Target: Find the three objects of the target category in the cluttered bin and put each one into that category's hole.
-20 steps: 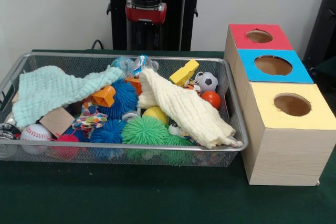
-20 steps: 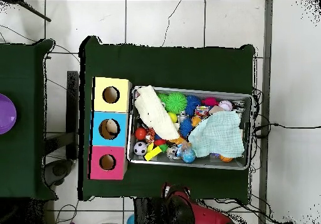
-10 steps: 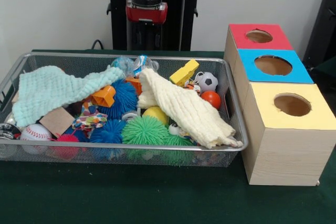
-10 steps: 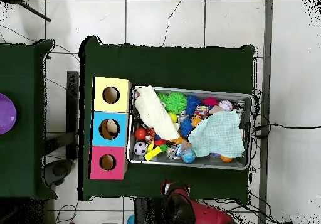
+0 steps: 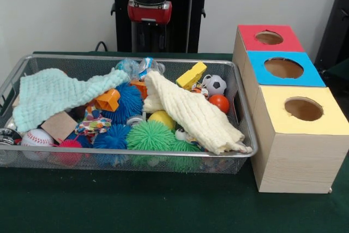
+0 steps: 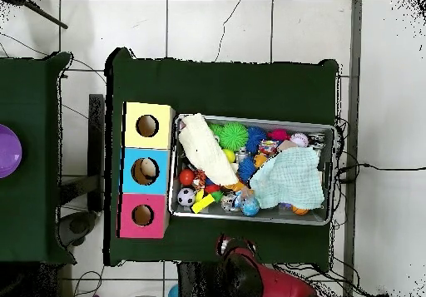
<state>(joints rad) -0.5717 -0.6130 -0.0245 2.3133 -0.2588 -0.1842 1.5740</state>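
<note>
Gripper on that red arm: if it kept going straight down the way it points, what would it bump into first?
Probably the green tablecloth, not the toys. From overhead the gripper hangs just outside the wire bin. Height and depth are unclear, so it might clip the bin's rim instead.

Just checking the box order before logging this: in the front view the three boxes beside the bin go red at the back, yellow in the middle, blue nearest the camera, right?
Not quite. The front view shows the red box at the back, but the blue box sits in the middle and the yellow box is nearest the camera, all beside the bin.
</note>
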